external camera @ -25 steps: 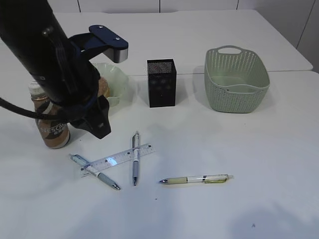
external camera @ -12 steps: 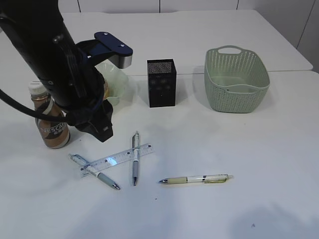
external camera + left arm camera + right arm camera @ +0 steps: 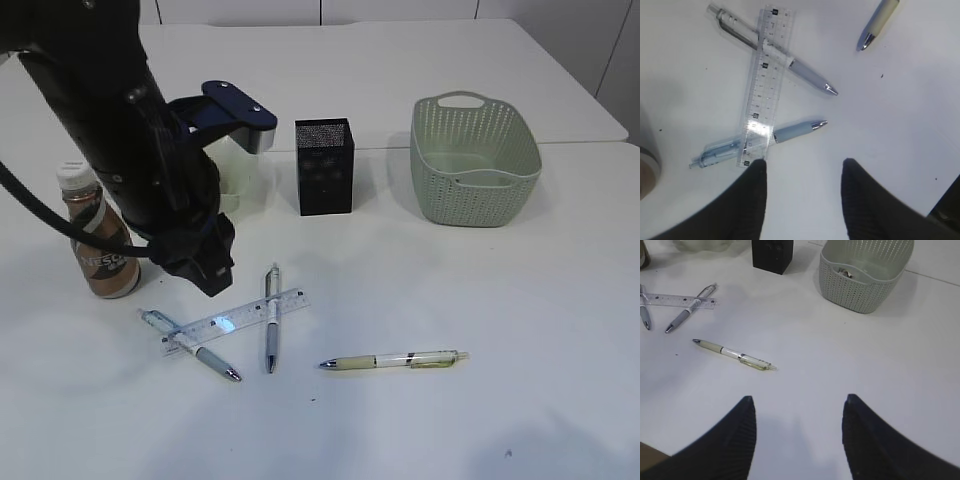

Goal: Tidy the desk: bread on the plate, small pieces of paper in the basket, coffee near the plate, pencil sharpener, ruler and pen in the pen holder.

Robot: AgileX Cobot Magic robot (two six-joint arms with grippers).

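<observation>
Well above the ruler (image 3: 761, 87), your left gripper (image 3: 802, 192) hangs with jaws parted and empty. The ruler lies flat across two pens (image 3: 805, 79) on the white surface (image 3: 520, 330); take an edge raised by them, leaving both behind. The coffee (image 3: 98, 245) stands close left, the pen holder (image 3: 323, 166) behind. Your right gripper (image 3: 797, 435) is open, idle

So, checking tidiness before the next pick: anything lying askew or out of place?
Yes. The ruler lies crossed over two pens on the desk in a loose pile, and a third pen lies alone, all outside the pen holder.
</observation>
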